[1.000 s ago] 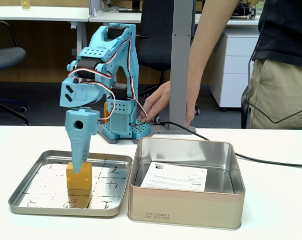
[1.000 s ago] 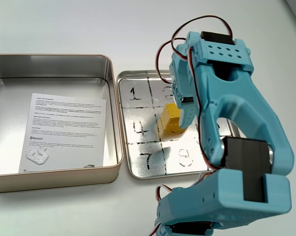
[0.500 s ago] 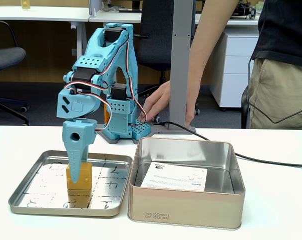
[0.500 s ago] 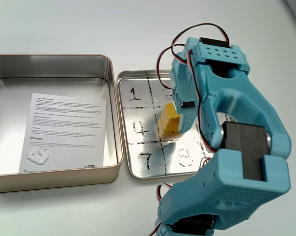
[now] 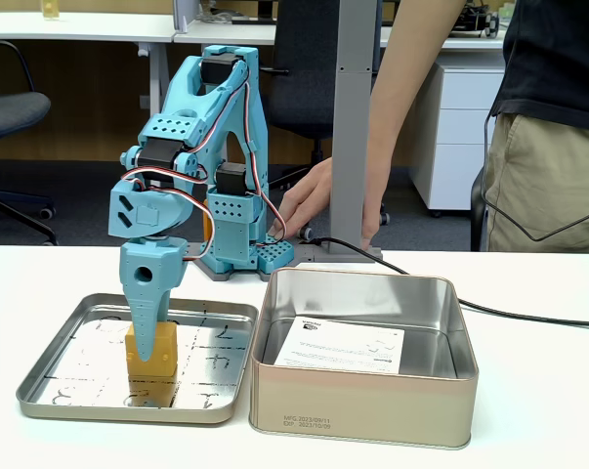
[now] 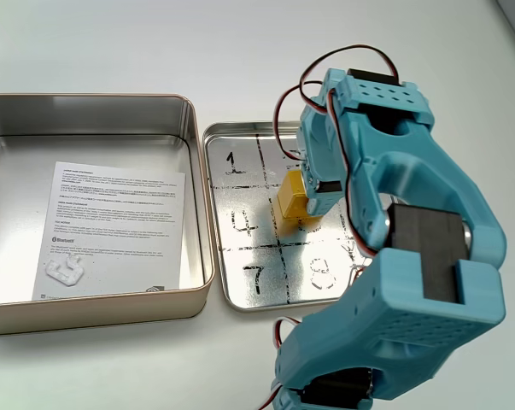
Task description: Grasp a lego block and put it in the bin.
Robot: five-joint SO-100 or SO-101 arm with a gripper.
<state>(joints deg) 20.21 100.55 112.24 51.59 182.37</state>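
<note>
Over the shallow metal tray (image 5: 55, 391), the gripper (image 5: 147, 344) had its blue fingers clenched on the lego block (image 5: 151, 354), which sat at the tray's middle square and looked barely clear of its floor, though contact could not be ruled out. The block was a small orange-yellow cube of hard, smooth plastic with rounded edges; it should be light and rigid but a little slippery, so its flat opposite sides, as taken here, seemed the best hold. The tray was thin, shiny sheet metal scrawled with black numbers (image 6: 231, 161). Just beside the tray stood the bin (image 5: 362, 405), a deep silvery tin with rounded corners and a white paper leaflet (image 6: 112, 226) lying flat inside.
</note>
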